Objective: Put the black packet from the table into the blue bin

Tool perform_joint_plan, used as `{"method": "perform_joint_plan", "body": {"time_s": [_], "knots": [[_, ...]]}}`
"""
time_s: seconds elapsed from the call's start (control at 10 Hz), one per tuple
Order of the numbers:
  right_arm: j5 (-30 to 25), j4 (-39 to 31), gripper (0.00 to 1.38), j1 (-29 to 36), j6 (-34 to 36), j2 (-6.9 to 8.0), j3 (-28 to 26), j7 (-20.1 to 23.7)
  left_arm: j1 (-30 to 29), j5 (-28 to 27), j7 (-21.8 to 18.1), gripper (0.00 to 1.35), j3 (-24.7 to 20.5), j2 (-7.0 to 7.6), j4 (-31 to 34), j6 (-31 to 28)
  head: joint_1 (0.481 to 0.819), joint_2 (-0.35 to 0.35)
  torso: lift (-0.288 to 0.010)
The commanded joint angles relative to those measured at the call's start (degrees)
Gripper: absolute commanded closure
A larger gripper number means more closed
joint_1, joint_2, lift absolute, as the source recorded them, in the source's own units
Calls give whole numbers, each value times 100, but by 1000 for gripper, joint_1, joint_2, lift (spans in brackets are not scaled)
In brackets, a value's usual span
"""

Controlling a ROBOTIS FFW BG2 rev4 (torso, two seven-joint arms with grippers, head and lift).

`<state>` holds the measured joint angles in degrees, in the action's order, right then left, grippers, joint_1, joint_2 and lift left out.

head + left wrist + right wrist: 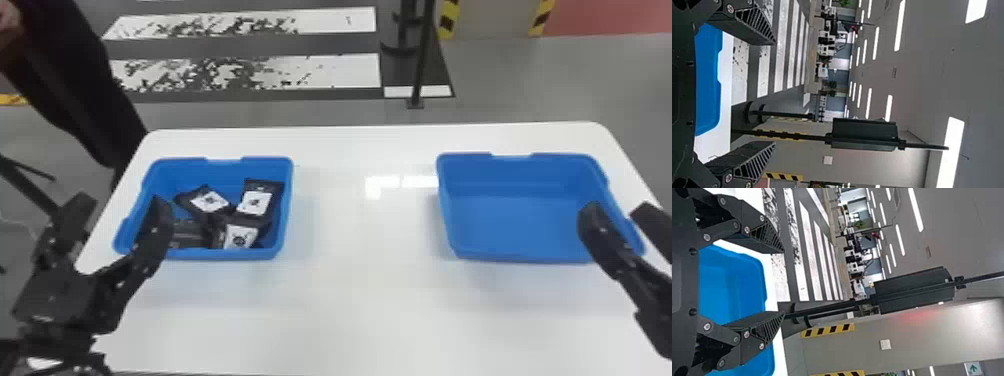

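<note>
Packets (252, 204), black ones, are heaped in the left blue bin (220, 254) on the white table (360, 310); maybe four, but the overlap makes counting dodgy. Left gripper (774, 93) hangs by that bin, right gripper (783, 282) by the right blue bin (520, 257), both with jaws apart and nothing between them. So from where I'm standing it's either pre-pick or finished after a drop. If a packet needs moving, next comes lowering the left one, straddling a single packet, then closing gently.
</note>
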<state>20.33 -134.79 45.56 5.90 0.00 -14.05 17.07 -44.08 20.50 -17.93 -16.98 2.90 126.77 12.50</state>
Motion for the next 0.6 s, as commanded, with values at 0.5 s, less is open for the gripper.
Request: {"method": "perform_joint_plan", "body": {"time_s": [0.5], "knots": [[-10, 0, 510, -14, 0, 5, -11, 6, 7, 109, 0, 133, 30, 0, 0, -41, 695, 70, -110]]}}
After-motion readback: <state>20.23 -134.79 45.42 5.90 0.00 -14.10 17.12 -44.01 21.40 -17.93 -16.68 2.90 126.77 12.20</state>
